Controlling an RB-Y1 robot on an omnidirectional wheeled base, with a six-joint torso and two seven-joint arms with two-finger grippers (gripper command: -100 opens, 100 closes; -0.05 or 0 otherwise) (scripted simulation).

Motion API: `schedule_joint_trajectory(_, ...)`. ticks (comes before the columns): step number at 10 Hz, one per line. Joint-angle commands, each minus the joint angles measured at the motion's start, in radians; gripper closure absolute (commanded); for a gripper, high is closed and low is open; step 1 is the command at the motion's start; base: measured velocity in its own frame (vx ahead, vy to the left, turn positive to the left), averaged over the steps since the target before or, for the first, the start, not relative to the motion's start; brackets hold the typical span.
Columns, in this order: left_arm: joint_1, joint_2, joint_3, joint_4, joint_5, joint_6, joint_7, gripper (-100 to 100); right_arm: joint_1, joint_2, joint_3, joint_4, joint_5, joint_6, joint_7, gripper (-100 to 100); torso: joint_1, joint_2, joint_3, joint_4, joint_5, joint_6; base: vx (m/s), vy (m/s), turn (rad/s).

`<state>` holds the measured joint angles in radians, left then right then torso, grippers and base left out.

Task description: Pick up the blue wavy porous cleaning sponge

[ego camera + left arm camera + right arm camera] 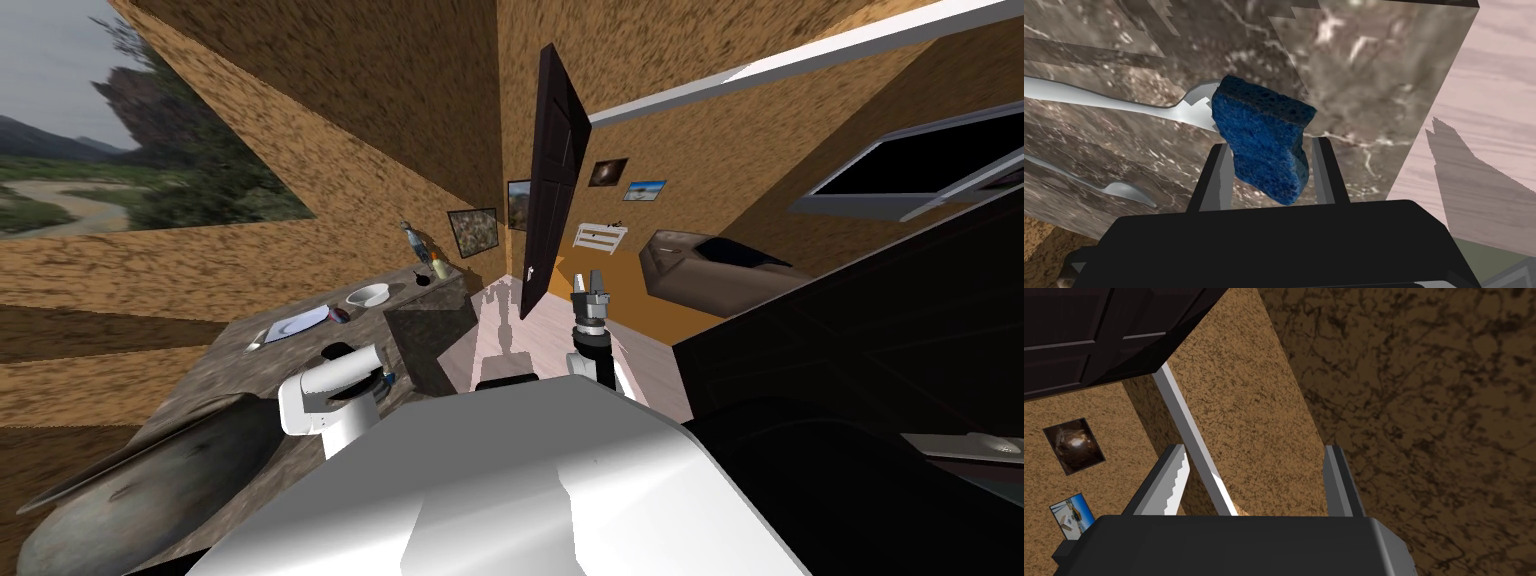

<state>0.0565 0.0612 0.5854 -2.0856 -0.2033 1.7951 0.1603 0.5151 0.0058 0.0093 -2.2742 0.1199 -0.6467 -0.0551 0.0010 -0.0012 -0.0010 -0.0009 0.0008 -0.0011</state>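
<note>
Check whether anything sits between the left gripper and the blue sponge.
Nothing visible does. The blue sponge is already between the left gripper's fingers, which press its sides. A white utensil lies beyond it on the marbled counter, not in between.

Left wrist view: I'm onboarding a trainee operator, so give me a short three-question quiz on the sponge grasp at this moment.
1. True or false: the left gripper is shut on the sponge.
2. The right gripper is: A) open, B) shut on the sponge, C) shut on nothing.
3. Fill in: the sponge's colour is ____.
Key: 1 true; 2 A; 3 blue.
</note>
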Motion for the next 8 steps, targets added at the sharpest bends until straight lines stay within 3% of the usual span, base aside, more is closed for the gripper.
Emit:
schedule_joint_trajectory(1,0.000,0.000,0.000,0.000,0.000,0.000,0.000,100,0.000,0.000,0.000,0.000,0.000,0.000,0.000,0,0.000,0.000,0.000,0.000,0.000,0.000,0.000,0.000,0.000)
schedule_joint_trajectory(2,0.000,0.000,0.000,0.000,0.000,0.000,0.000,100,0.000,0.000,0.000,0.000,0.000,0.000,0.000,0,0.000,0.000,0.000,0.000,0.000,0.000,0.000,0.000,0.000)
schedule_joint_trajectory(3,0.000,0.000,0.000,0.000,0.000,-0.001,0.000,0,0.000,0.000,0.000,0.000,0.000,0.000,0.000,0,0.000,0.000,0.000,0.000,0.000,0.000,0.000,0.000,0.000)
schedule_joint_trajectory(4,-0.002,0.005,0.006,-0.023,0.002,0.031,-0.006,100,0.000,0.000,0.000,0.000,0.000,0.000,0.000,0,0.000,0.000,0.000,0.000,0.000,0.000,0.002,-0.005,-0.045)
schedule_joint_trajectory(6,-0.002,0.006,0.010,-0.059,0.000,0.069,-0.011,100,0.000,0.000,0.000,0.000,0.000,0.000,0.000,0,-0.001,-0.001,-0.001,-0.001,0.000,0.000,0.004,-0.005,-0.040)
schedule_joint_trajectory(7,-0.004,0.007,0.009,-0.049,0.001,0.056,-0.009,100,0.000,0.000,0.000,0.000,0.000,0.000,0.000,0,-0.001,-0.001,-0.001,-0.001,0.000,0.000,0.000,0.000,0.000)
schedule_joint_trajectory(8,-0.004,0.007,0.009,-0.051,0.001,0.061,-0.010,0,0.000,0.000,0.000,0.000,0.000,0.000,0.000,0,0.000,-0.001,-0.001,-0.001,0.000,0.000,0.000,0.000,0.000)
